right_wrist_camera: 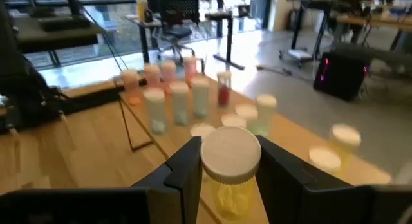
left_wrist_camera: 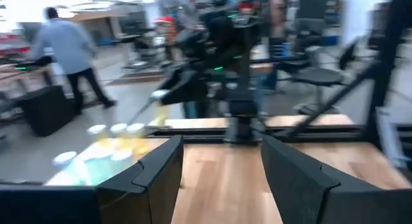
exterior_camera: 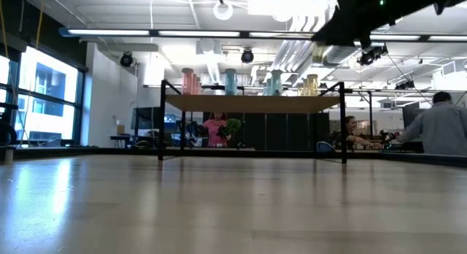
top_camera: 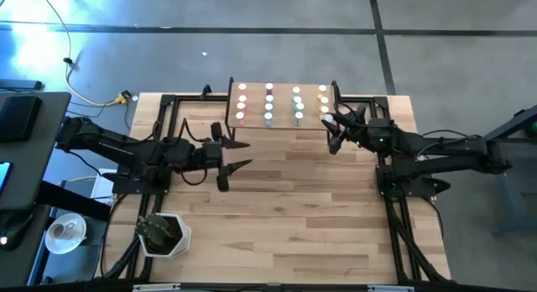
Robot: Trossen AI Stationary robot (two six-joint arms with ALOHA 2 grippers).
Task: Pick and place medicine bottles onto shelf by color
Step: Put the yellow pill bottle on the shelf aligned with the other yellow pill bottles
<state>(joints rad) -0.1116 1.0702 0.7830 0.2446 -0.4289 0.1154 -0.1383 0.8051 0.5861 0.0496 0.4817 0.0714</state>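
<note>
The shelf stands at the table's far edge on thin black legs. Medicine bottles stand on it in columns: red, blue, green and yellow. My right gripper hovers just in front of the shelf's right end, shut on a yellow bottle with a white cap. My left gripper hangs open over the table, near the shelf's left end, with nothing between its fingers. My right gripper pinches the yellow bottle between its two fingers, at the top of the body just under the white cap. The fingers come roughly level from the table's right side. The bottle stands upright, cap up, lifted clear of the table.
A white pot with a plant sits at the table's near left corner. Black frame rails run along both sides. Bare wood lies between the arms. People are in the room beyond.
</note>
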